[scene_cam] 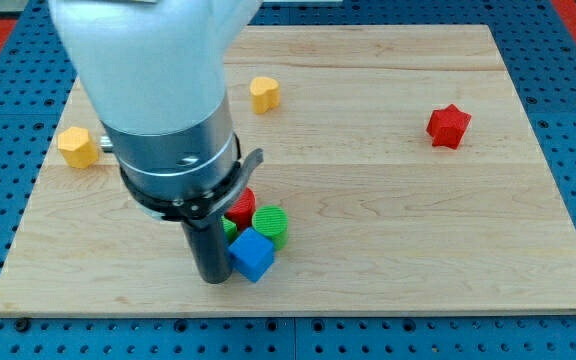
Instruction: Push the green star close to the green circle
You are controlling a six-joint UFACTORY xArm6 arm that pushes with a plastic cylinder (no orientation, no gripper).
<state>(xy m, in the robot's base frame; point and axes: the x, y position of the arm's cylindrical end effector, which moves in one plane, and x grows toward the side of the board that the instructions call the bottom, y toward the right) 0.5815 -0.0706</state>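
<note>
The green circle (pixel 271 224) lies at the lower middle of the board. A sliver of green (pixel 230 228), probably the green star, shows just left of it, mostly hidden behind the rod and the blue cube (pixel 252 256). A red block (pixel 240 205) sits right above them, partly hidden by the arm. These blocks are packed together and seem to touch. My tip (pixel 211 279) is at the left edge of the cluster, right beside the blue cube and just below-left of the green sliver.
A yellow heart-like block (pixel 264 93) lies near the view's top. A yellow hexagon-like block (pixel 77 146) sits at the board's left edge. A red star (pixel 448 126) is at the right. The wooden board (pixel 418 240) lies on a blue pegboard.
</note>
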